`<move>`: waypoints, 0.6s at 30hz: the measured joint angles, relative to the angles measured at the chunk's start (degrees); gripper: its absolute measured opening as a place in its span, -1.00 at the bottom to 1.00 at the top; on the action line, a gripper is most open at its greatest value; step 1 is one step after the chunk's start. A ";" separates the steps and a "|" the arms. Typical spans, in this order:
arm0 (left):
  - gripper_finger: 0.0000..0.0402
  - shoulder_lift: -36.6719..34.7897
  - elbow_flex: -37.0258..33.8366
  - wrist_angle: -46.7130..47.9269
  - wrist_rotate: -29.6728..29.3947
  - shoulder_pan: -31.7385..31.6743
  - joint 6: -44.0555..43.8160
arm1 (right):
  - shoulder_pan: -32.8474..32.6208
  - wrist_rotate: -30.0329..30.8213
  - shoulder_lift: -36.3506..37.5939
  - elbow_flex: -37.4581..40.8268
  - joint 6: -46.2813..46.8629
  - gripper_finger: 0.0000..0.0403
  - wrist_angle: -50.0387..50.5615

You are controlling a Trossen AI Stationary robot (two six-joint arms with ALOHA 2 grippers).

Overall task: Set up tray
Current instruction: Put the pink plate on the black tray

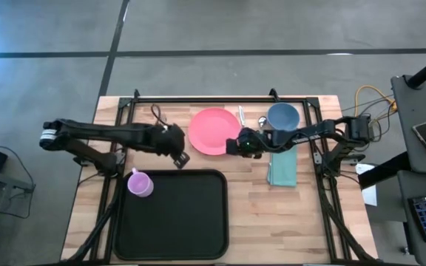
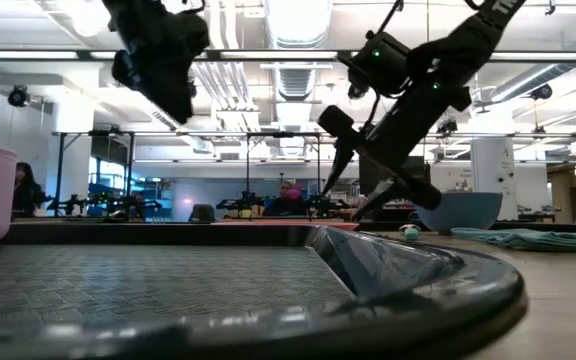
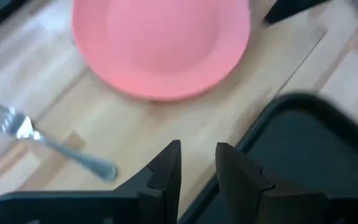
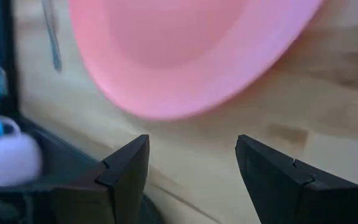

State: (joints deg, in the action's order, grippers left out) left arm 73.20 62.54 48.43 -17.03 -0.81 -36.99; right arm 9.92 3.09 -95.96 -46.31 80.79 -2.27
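The black tray (image 1: 191, 229) lies at the table's near edge, left of centre; it fills the foreground of the low view (image 2: 268, 280). A pink cup (image 1: 140, 183) stands in its far left corner. The pink plate (image 1: 214, 131) rests flat on the wood beyond the tray. My left gripper (image 1: 180, 157) hovers between the plate and the tray's far rim, fingers a narrow gap apart (image 3: 197, 165) and holding nothing. My right gripper (image 1: 235, 145) hangs at the plate's near right rim, half open (image 4: 191, 155) over bare wood, short of the plate (image 4: 185, 56).
A blue bowl (image 1: 282, 117) and a folded teal cloth (image 1: 281, 168) sit right of the plate. Two utensils (image 1: 250, 120) lie between plate and bowl. A fork (image 3: 42, 140) lies on the wood left of the plate. A black frame (image 1: 220, 97) borders the table.
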 joint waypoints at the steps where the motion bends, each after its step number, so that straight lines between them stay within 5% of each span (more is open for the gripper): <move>1: -0.60 -0.48 0.06 -0.21 0.02 -0.35 0.42 | 0.13 1.17 -0.01 0.45 1.30 0.13 -0.21; 18: -0.60 -1.25 0.07 0.64 0.32 -0.47 1.48 | 1.88 7.36 -6.99 1.71 18.65 0.13 -6.75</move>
State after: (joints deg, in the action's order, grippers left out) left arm 71.95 62.61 49.07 -16.71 -1.28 -35.51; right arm 11.80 10.45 -102.95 -44.60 99.44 -9.01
